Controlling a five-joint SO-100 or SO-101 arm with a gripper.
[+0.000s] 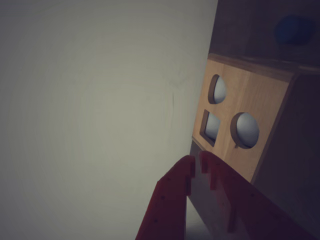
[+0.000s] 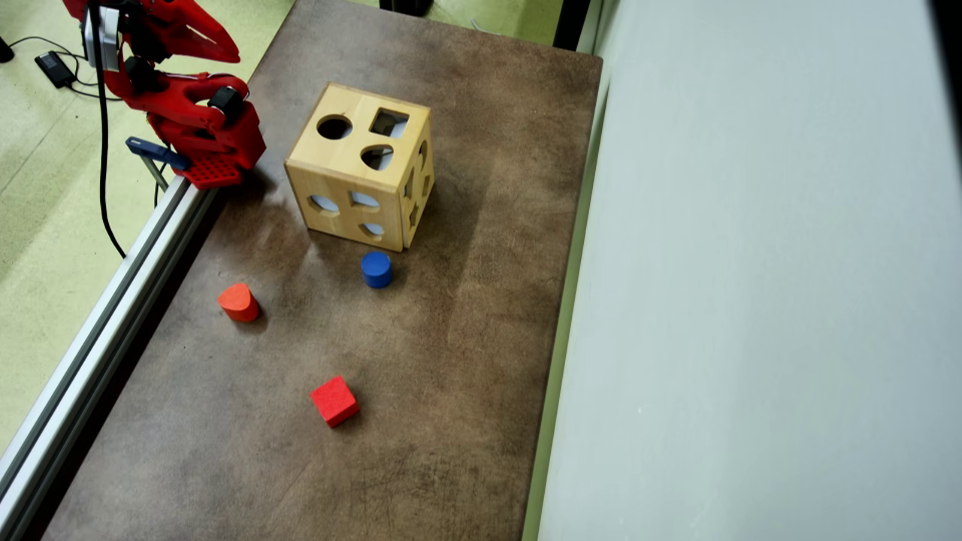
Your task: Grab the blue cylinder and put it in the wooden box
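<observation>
Overhead view: blue cylinder (image 2: 376, 268) upright just below wooden box (image 2: 361, 176)

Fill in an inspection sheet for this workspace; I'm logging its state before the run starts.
Surface: mottled brown table top, bare apart from the items below.
Job's things: small dark-blue cylinder block upright, just in front of the light-wood box with shape cut-outs, not touching.
Clutter: red-orange rounded block; red cube.
Grippers: red gripper fingers together, holding nothing.
Cables: black cable hanging beside the arm.
Surroundings: aluminium rail, green floor, grey wall.
</observation>
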